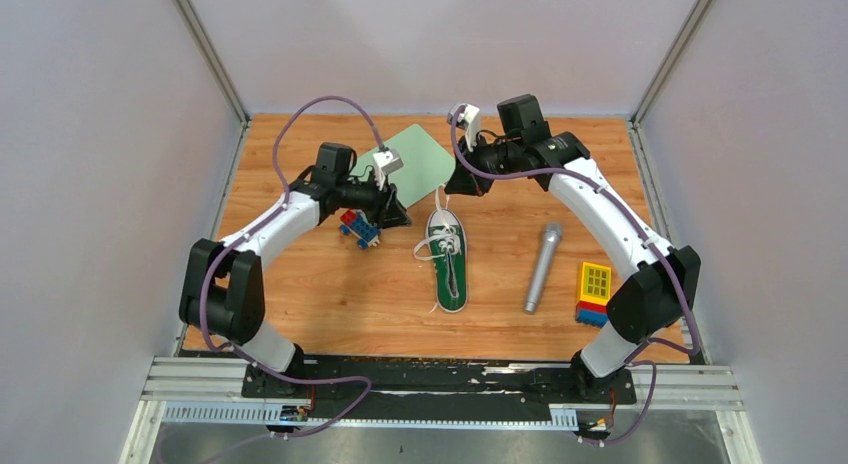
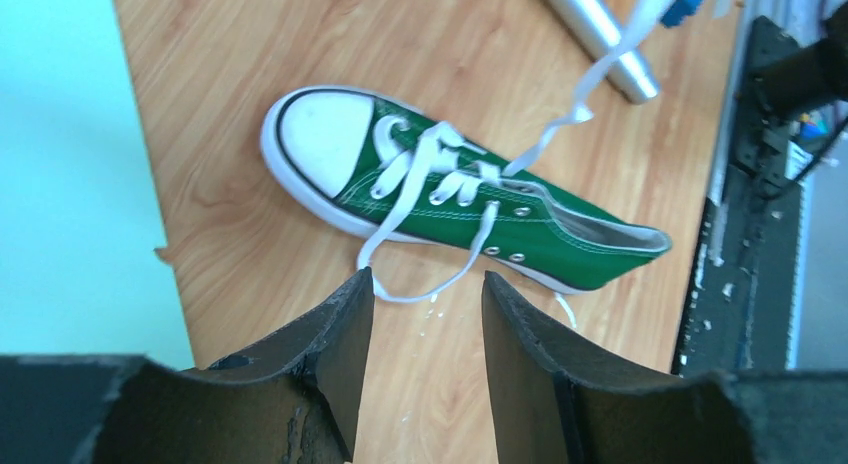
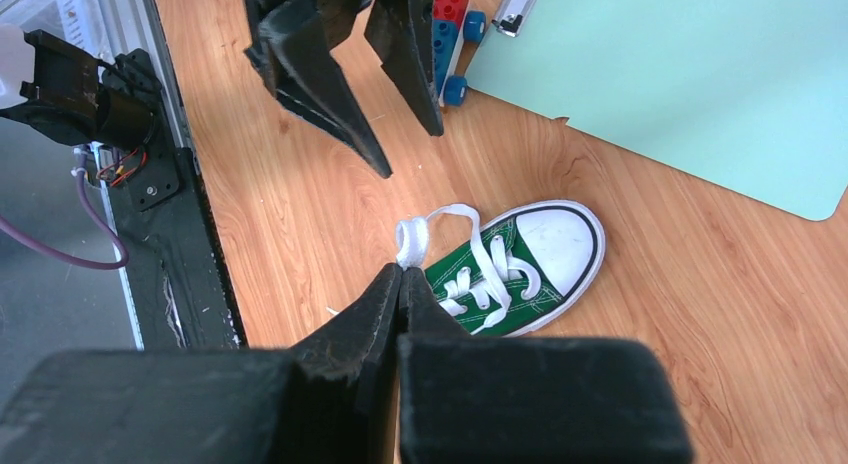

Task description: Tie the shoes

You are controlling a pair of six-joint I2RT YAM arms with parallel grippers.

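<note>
The green shoe [image 1: 447,262] lies in the middle of the table with its white toe cap toward the back. My right gripper [image 1: 453,188] hovers just behind the toe, shut on a white lace [image 3: 412,239] that rises slack from the eyelets. In the right wrist view its jaws [image 3: 402,271] are pressed together on the lace end above the shoe [image 3: 520,259]. My left gripper [image 1: 397,213] hangs left of the toe, open with nothing between its fingers. In the left wrist view the gripper [image 2: 427,277] is above bare wood just short of a loose lace loop [image 2: 415,296] beside the shoe [image 2: 540,234].
A mint green mat [image 1: 422,156] lies at the back centre. A small stack of toy bricks [image 1: 360,228] sits under the left arm. A grey microphone [image 1: 543,267] lies right of the shoe, and a yellow, red and blue brick [image 1: 593,294] beyond it.
</note>
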